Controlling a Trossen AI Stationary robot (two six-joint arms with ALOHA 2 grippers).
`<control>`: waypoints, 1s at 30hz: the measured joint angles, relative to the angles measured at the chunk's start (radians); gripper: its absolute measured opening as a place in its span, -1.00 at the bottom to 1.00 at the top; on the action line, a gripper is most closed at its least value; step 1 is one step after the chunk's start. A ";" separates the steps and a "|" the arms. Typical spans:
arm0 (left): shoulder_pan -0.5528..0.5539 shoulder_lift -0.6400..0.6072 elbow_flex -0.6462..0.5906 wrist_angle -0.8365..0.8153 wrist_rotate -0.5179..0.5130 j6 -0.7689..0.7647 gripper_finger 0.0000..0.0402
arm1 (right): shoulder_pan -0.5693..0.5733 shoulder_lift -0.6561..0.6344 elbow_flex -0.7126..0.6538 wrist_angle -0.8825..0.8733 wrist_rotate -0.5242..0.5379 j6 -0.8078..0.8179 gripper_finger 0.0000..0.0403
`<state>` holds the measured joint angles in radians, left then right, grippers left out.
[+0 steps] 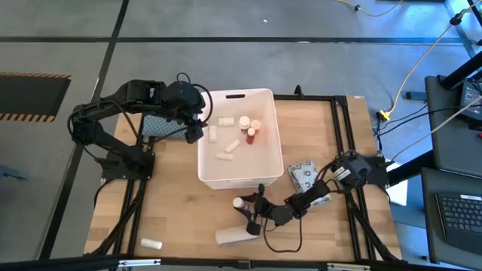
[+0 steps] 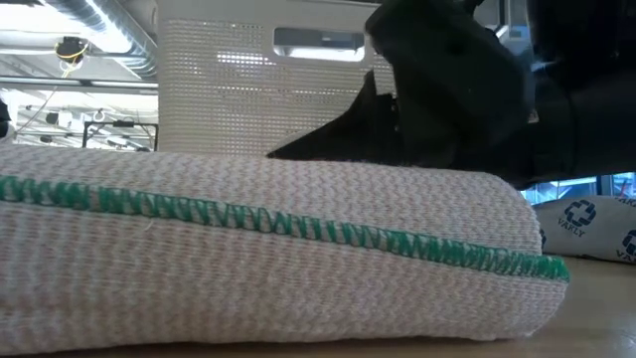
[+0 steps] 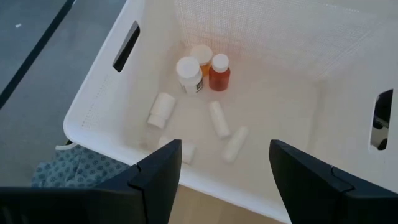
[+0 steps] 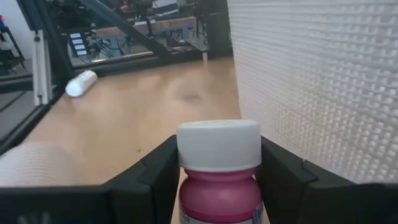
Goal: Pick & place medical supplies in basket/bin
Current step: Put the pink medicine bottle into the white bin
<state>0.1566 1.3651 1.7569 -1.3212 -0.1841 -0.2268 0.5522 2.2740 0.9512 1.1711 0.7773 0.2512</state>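
Low view: beige roll (image 2: pixel 268 259) blocks sight; right gripper (image 4: pixel 217 180) clamps pink bottle (image 4: pixel 219 171); left gripper (image 3: pixel 224 171) spread, empty.

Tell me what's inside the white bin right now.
Inside the white bin: two white-capped bottles, an orange bottle, and four small white rolls. The left claw hovers open over its rim, hiding part of the near floor.

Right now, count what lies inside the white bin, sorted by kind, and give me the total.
Small white rolls: 4
Small bottles: 3
Total in the bin: 7
Not counted: 1 pink bottle held in the right gripper, outside the bin.
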 joint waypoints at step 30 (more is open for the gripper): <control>0.000 0.000 0.000 0.000 -0.001 0.012 0.17 | 0.003 0.011 0.000 -0.045 -0.022 0.060 0.01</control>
<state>0.1566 1.3655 1.7569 -1.3212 -0.1852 -0.2146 0.5549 2.2845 0.9516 1.1256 0.7549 0.3108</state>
